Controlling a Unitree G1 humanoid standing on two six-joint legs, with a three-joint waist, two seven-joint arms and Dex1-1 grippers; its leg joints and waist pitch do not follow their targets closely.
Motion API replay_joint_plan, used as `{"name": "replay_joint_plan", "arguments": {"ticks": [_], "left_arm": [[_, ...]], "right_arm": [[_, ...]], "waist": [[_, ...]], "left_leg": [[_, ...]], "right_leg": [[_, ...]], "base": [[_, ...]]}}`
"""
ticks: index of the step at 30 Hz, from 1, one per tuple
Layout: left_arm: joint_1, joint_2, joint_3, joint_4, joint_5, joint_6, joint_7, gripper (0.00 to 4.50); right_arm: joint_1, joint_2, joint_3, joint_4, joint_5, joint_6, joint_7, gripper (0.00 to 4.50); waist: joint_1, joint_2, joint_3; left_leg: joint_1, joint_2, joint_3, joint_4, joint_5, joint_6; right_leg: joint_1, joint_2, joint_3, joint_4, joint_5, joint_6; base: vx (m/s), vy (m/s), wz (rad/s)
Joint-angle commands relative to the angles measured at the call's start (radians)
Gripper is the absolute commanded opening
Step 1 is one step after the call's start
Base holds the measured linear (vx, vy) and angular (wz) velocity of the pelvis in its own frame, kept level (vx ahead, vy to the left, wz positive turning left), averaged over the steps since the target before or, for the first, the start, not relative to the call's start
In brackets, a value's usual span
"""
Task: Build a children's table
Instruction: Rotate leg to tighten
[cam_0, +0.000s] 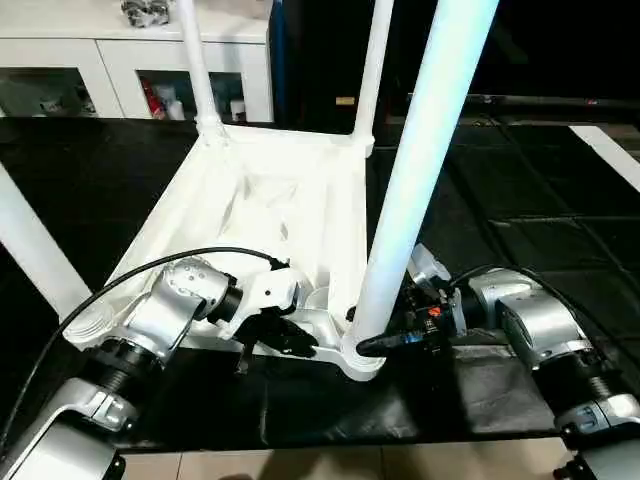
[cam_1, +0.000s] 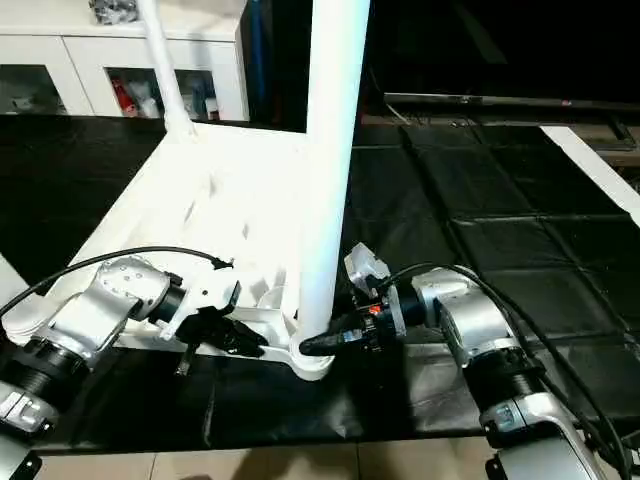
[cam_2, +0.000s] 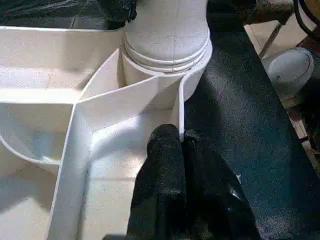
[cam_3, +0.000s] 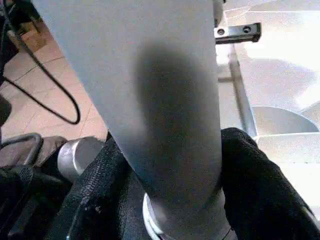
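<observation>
While the left tool (cam_0: 285, 338) pinches the tabletop's rim (cam_2: 181, 107), the right tool (cam_0: 385, 340) clasps a leg (cam_0: 420, 170).

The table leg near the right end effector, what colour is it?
Plain white, like the tabletop. The leg shows best in the left eye view.

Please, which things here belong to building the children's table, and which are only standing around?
Part of the job:
- tabletop, upside down
- near leg, right gripper around its base
- two far legs
- left gripper, pinching the tabletop's rim

Just around:
- white cabinet
- black mat
</observation>
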Motion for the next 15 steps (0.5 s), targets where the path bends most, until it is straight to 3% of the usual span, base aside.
{"name": "replay_joint_plan", "arguments": {"ticks": [1,3,5,8,9,10,11,13,14,15], "left_arm": [[-0.015,-0.037,-0.007,0.018,0.02,0.037,0.078,0.0],[-0.004,-0.05,0.009,0.002,0.009,0.075,0.107,0.0],[0.0,-0.056,0.017,-0.005,0.008,0.091,0.126,0.0],[0.014,-0.087,0.05,-0.043,-0.001,0.172,0.213,0.0],[0.017,-0.098,0.058,-0.055,-0.003,0.194,0.237,0.0],[0.021,-0.114,0.071,-0.071,-0.006,0.225,0.269,0.0],[0.021,-0.114,0.071,-0.071,-0.006,0.225,0.269,0.0],[0.025,-0.183,0.113,-0.112,-0.017,0.318,0.386,0.0],[0.025,-0.231,0.136,-0.132,-0.024,0.362,0.453,0.0],[0.025,-0.271,0.152,-0.148,-0.029,0.395,0.5,0.0]], "right_arm": [[0.03,0.024,0.017,-0.051,0.056,0.066,0.005,2.19],[0.063,0.037,0.002,-0.091,0.076,0.102,-0.036,2.17],[0.078,0.047,-0.008,-0.107,0.084,0.115,-0.062,2.17],[0.132,0.101,-0.042,-0.151,0.066,0.114,-0.218,2.17],[0.139,0.121,-0.052,-0.15,0.052,0.111,-0.269,2.17],[0.145,0.147,-0.065,-0.145,0.033,0.108,-0.338,2.16],[0.145,0.147,-0.065,-0.145,0.033,0.108,-0.338,2.16],[0.129,0.25,-0.118,-0.095,-0.014,0.123,-0.58,2.14],[0.103,0.312,-0.149,-0.053,-0.025,0.118,-0.702,2.13],[0.078,0.358,-0.169,-0.021,-0.027,0.113,-0.782,2.13]], "waist": [[-0.007,-0.01,-0.067],[-0.005,-0.01,-0.065],[-0.004,-0.01,-0.063],[-0.01,-0.014,-0.059],[-0.019,-0.018,-0.058],[-0.023,-0.018,-0.057],[-0.033,-0.017,-0.055],[-0.055,-0.01,-0.053],[-0.065,-0.012,-0.054],[-0.088,-0.01,-0.053]], "left_leg": [[-0.004,-0.012,0.022,-0.07,-0.201,0.042],[0.001,-0.013,0.022,-0.07,-0.225,0.038],[-0.002,-0.013,0.02,-0.072,-0.231,0.036],[-0.003,-0.018,0.017,-0.072,-0.255,0.027],[-0.005,-0.026,0.014,-0.07,-0.266,0.021],[-0.006,-0.025,0.013,-0.071,-0.263,0.013],[-0.006,-0.031,0.011,-0.068,-0.278,0.011],[-0.014,-0.034,0.005,-0.066,-0.302,0.001],[-0.017,-0.034,0.002,-0.066,-0.312,-0.003],[-0.022,-0.034,-0.006,-0.063,-0.347,-0.003]], "right_leg": [[0.054,-0.032,0.036,-0.06,-0.387,-0.18],[0.05,-0.033,0.037,-0.065,-0.428,-0.167],[0.052,-0.034,0.036,-0.069,-0.456,-0.153],[0.048,-0.035,0.031,-0.082,-0.547,-0.105],[0.048,-0.036,0.021,-0.093,-0.63,-0.062],[0.048,-0.038,0.021,-0.094,-0.642,-0.052],[0.044,-0.036,0.01,-0.108,-0.689,-0.026],[0.05,-0.035,-0.01,-0.119,-0.723,0.004],[0.054,-0.035,-0.018,-0.124,-0.728,0.016],[0.058,-0.034,-0.043,-0.137,-0.745,0.038]], "base": [[0.0,0.0,0.0],[0.0,0.0,0.0],[0.0,0.0,0.0],[0.0,0.0,0.0],[0.0,0.0,0.0],[0.0,0.0,0.0],[0.0,0.0,0.0],[-0.024,0.007,-0.09],[-0.055,0.027,-0.26],[-0.055,0.027,-0.26]]}}
